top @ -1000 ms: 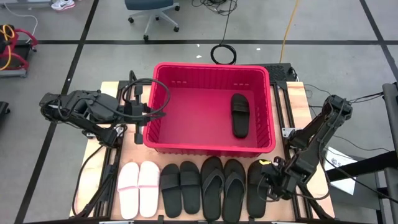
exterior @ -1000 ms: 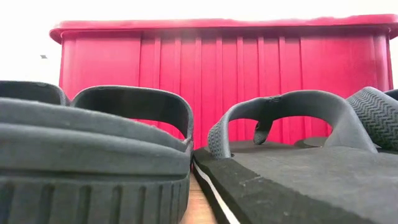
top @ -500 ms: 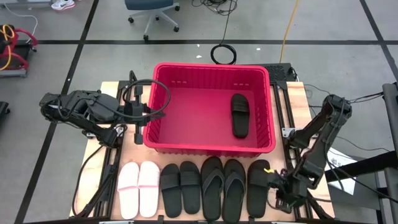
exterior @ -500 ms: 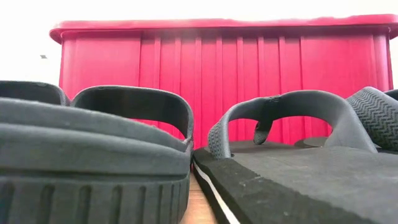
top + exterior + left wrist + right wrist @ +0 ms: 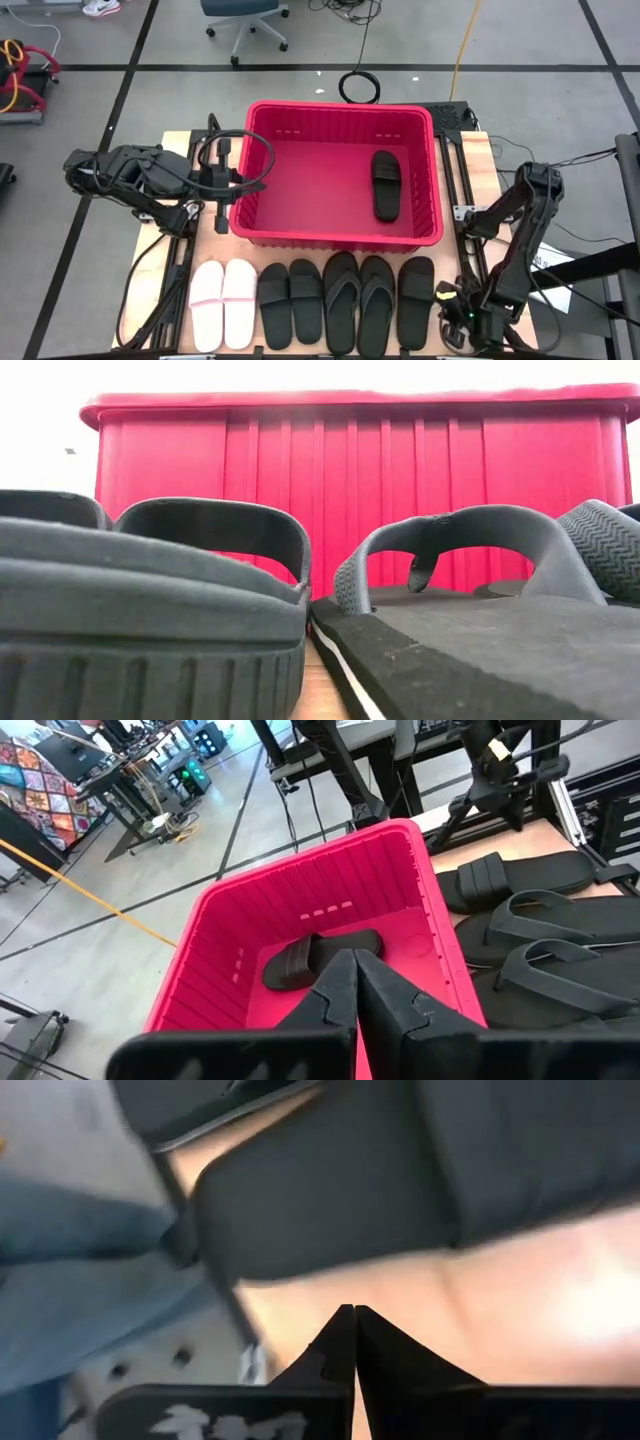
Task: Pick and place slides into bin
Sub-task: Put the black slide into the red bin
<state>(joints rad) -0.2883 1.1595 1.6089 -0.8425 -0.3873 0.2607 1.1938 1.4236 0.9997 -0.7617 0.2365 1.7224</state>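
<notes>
Tool on my right arm (image 5: 462,326), pinched shut and empty, hangs at the table's near right corner beside the last black slide (image 5: 416,300), while the red bin (image 5: 258,195) holds one black slide (image 5: 385,184) and my left tool (image 5: 222,180), also shut, waits by its left wall.

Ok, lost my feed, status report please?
Left pincer shut, empty, beside the bin. Right pincer shut, empty, at the near right table corner. One black slide binned; seven slides lined up outside. Nothing in the way.
</notes>
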